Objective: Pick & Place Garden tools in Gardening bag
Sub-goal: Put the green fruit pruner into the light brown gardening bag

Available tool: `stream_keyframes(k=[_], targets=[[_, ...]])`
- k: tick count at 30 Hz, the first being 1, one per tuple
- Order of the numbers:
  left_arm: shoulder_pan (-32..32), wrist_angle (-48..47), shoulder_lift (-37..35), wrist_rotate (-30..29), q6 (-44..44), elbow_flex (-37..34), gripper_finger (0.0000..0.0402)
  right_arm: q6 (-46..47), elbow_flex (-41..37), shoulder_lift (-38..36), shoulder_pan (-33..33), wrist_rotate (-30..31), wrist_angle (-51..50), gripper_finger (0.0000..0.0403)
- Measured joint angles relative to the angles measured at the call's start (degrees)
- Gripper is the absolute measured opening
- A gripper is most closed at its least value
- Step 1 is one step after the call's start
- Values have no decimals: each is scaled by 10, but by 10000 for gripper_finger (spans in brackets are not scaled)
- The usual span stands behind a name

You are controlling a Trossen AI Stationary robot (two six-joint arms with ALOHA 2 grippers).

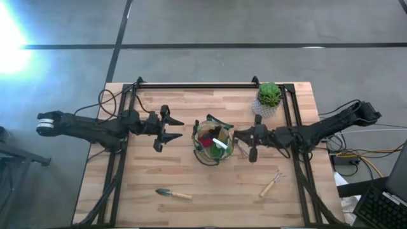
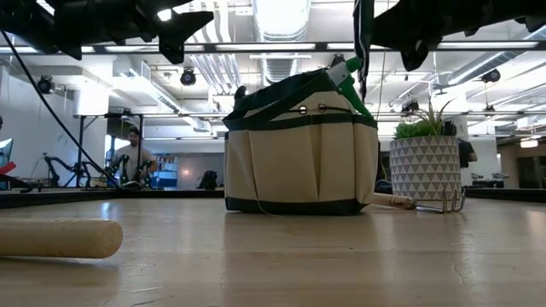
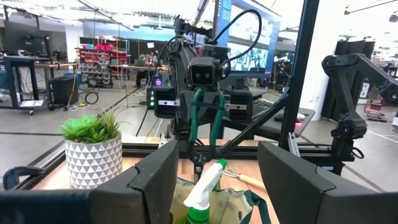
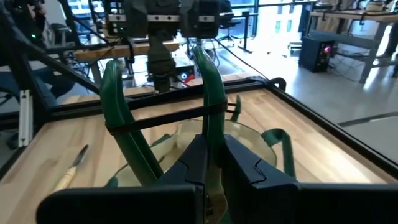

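The right gripper (image 1: 238,136) hung over the right rim of the gardening bag (image 1: 213,141), fingers pinched nearly together on one green handle of a pair of pruners (image 4: 163,124). Its wrist view showed the two green handles rising from the fingers, the tool's long axis standing roughly upright above the bag's open mouth, which end was up unclear.

The left gripper (image 1: 170,128) hovered just left of the bag with its fingers spread wide, empty.

The bag stood upright near the table's middle. A green spray bottle (image 1: 220,144) leaned out of it, nozzle pointing toward the right arm.

On the bare wood (image 1: 210,197) near the front edge, a wooden-handled trowel (image 1: 173,193) lay lengthwise, blade pointing left. To its right a wooden-handled fork (image 1: 271,184) lay diagonally, tines toward the back right.
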Motion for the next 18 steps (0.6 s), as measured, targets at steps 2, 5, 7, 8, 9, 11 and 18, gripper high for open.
stream_keyframes(k=[2, 5, 7, 8, 9, 11, 18], targets=[[0, 0, 0, 0, 0, 0, 223, 6, 0, 0, -1, -3, 0, 15], [0, 0, 0, 0, 0, 0, 223, 10, -2, 0, -1, -5, -1, 15], [0, 0, 0, 0, 0, 0, 223, 18, -3, 7, -1, -4, 0, 15], [0, 0, 0, 0, 0, 0, 223, 22, -4, 13, -1, -4, 0, 15], [0, 0, 0, 0, 0, 0, 223, 25, -4, 19, -2, -4, 0, 15], [0, 0, 0, 0, -1, 0, 223, 27, -4, 37, -2, -5, 14, 15], [0, 0, 0, 0, -1, 0, 223, 43, -3, 82, -4, -3, 32, 15]])
